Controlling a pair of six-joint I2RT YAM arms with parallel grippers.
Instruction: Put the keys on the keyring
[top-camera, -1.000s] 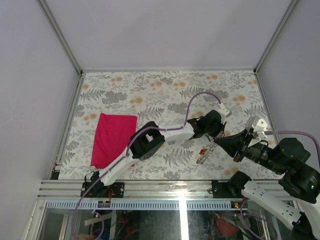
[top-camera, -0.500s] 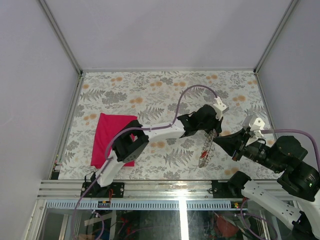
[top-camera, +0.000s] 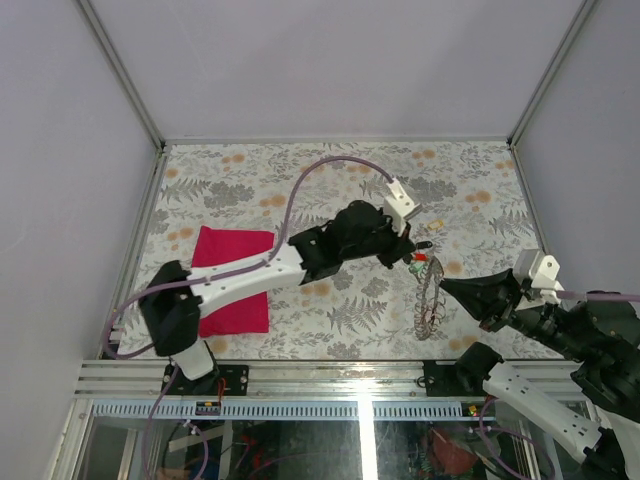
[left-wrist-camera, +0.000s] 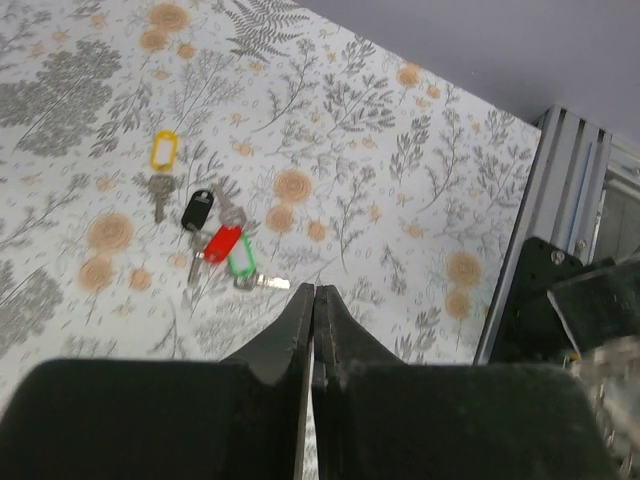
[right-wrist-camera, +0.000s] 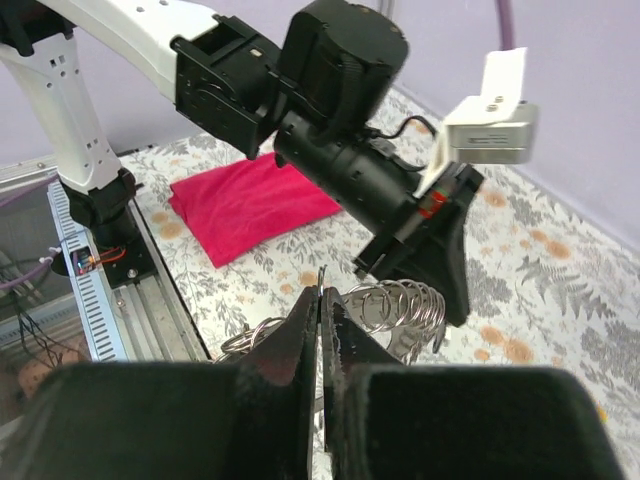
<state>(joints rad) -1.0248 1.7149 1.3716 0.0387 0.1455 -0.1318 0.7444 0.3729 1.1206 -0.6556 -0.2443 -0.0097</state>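
**Keys** (left-wrist-camera: 215, 240): a small bunch with yellow, black, red and green heads, lying loose on the flowered table (left-wrist-camera: 420, 150). They are plain in the left wrist view, mere specks from overhead, and all but out of the right wrist view.

**Keyring** (right-wrist-camera: 400, 303): a loop of coiled silvery wire between the two arms, just beside the keys. It is sharpest in the right wrist view.

**Right gripper** (right-wrist-camera: 320, 300): fingers pressed together on a strand of the keyring.

**Left gripper** (left-wrist-camera: 313, 297): fingers together with nothing seen between them, tip above the keys.

**Cloth** (top-camera: 230, 275): magenta, lying flat, well apart on the left.
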